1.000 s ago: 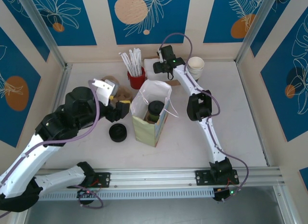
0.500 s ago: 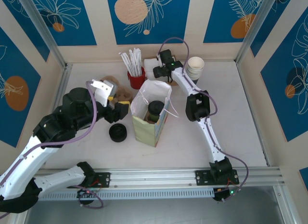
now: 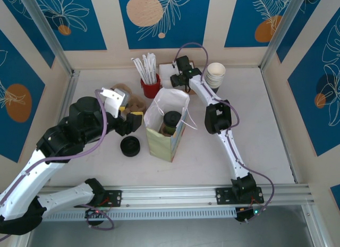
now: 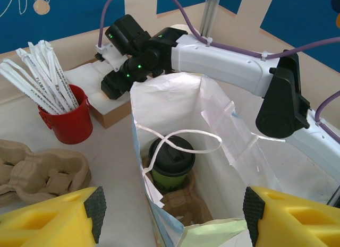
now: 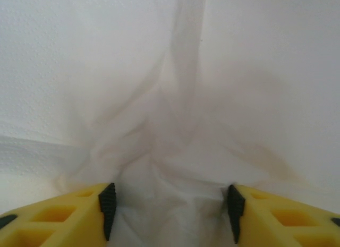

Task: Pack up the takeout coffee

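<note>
The left gripper (image 4: 171,212) hangs spread at the near rim of the white paper bag (image 4: 223,125), its yellow fingers (image 4: 50,218) on either side and pinching nothing. Inside the bag, the takeout coffee (image 4: 171,161) stands upright in a cardboard cup carrier (image 4: 180,202) at the bottom, under a loop of the bag's handle.

The right gripper (image 5: 171,212), at the back of the table, is parted over the white napkins (image 5: 175,98), which pucker between its pads (image 5: 108,210).

A black lid (image 3: 130,146) lies left of the bag. A red cup of wrapped straws (image 4: 66,117) stands behind it.
</note>
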